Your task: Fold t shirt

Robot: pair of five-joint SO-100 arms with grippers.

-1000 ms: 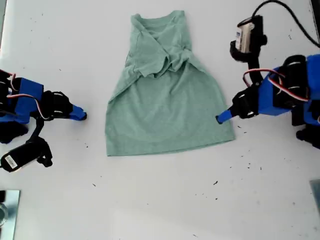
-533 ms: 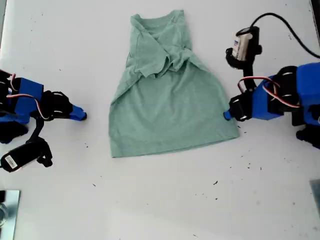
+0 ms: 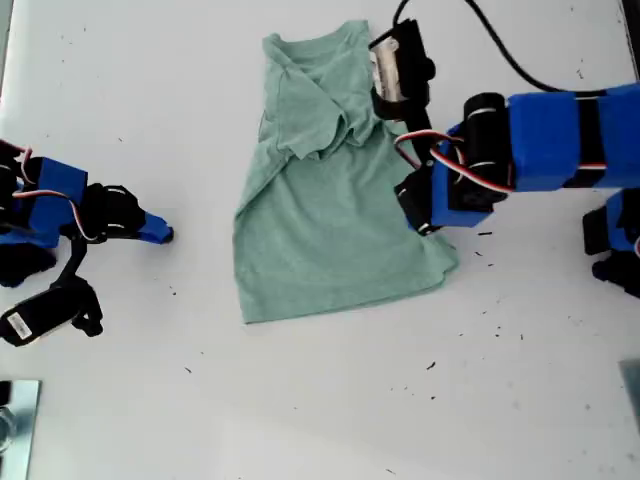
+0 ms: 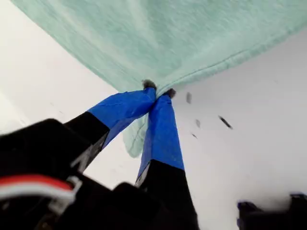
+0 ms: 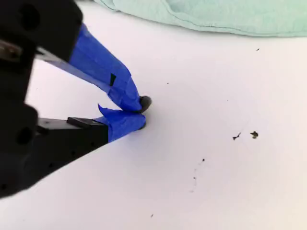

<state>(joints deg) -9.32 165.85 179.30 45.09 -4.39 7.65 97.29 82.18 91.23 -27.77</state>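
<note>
The first gripper (image 4: 157, 93), jaws closed on the t shirt (image 3: 330, 200) hem, has carried that edge inward; folding is under way.

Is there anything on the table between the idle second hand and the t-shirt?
No. In the exterior view, only bare white table lies between my second hand and the t-shirt.

Matt heathered cloth t shirt (image 3: 335, 210); smooth white table (image 3: 300, 400), faintly glossy
</note>
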